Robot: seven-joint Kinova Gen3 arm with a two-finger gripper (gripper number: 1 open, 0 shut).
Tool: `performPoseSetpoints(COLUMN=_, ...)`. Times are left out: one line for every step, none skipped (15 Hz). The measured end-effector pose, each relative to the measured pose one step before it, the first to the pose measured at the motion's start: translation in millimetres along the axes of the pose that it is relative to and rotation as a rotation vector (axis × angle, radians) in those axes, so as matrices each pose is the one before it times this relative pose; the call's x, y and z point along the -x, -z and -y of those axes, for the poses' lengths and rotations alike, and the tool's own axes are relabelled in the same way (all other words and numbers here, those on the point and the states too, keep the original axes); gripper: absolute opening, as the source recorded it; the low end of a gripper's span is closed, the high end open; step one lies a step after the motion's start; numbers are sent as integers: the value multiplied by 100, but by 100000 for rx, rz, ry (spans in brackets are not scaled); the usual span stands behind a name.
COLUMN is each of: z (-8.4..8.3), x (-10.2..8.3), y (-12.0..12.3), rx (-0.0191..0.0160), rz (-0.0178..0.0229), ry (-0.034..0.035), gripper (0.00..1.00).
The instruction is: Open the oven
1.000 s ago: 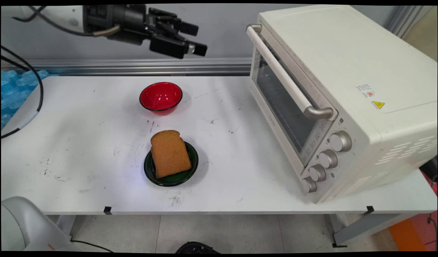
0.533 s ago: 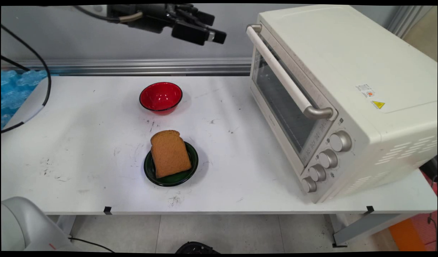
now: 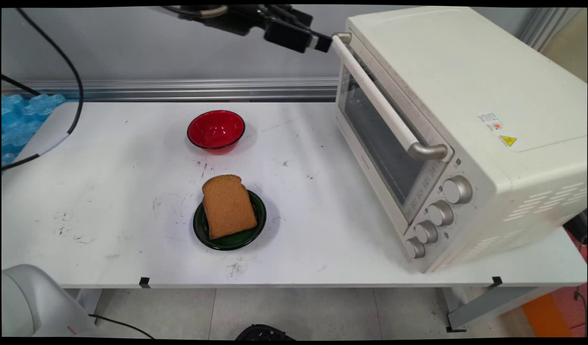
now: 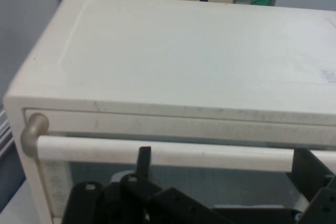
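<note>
Nearest my side of the counter [image 3: 107, 191] I see a dark green plate [image 3: 229, 238] with a slice of brown bread [image 3: 228, 205] lying across it, one end hanging a little over the rim. Further back sits a red bowl [image 3: 216, 130], which looks empty, well apart from the plate. To the right stands the cream toaster oven [image 3: 466, 120], door closed, its four knobs [image 3: 436, 213] in a row down the front corner. Up at the far end, the end effector [image 3: 321, 43] is high above the counter and just beside the far end of the oven's door handle [image 3: 377, 96]. In the hand view the end effector [image 4: 220, 169] shows its fingers [image 4: 144, 158] spread wide, one on each side of the frame, with nothing between them, and the handle [image 4: 168, 153] runs crosswise just beyond them. I can't be sure from either view whether a fingertip is already touching the bar or only close to it. My worry from here is that the end effector sits near the handle's end bracket [image 4: 34, 129] and not its middle; closing there could clip the bracket or slide off the rounded bar. Any pull at one end would also load the door unevenly, and a light oven like this might shift on the counter instead of opening.
</note>
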Motion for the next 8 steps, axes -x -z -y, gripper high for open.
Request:
performPoseSetpoints(z=-76, x=-441, y=-742, rx=-66, rz=849, ry=-194, gripper=100)
performPoseSetpoints(z=-49, x=-356, y=-604, rx=-48, rz=688, ry=-143, gripper=100)
performPoseSetpoints(z=-52, x=-215, y=-410, rx=-6, rz=580, ry=-33, gripper=100)
performPoseSetpoints(z=-76, x=-323, y=-623, rx=-39, rz=839, ry=-7, gripper=100)
performPoseSetpoints(z=-89, x=-334, y=-682, rx=52, rz=915, ry=23, gripper=100)
performPoseSetpoints(z=-102, x=-369, y=-738, rx=97, rz=850, ry=-32, gripper=100)
performPoseSetpoints(z=-90, x=-298, y=-604, rx=75, rz=733, ry=-68, gripper=100)
performPoseSetpoints(z=-101, x=-341, y=-673, rx=79, rz=806, ry=-137, gripper=0)
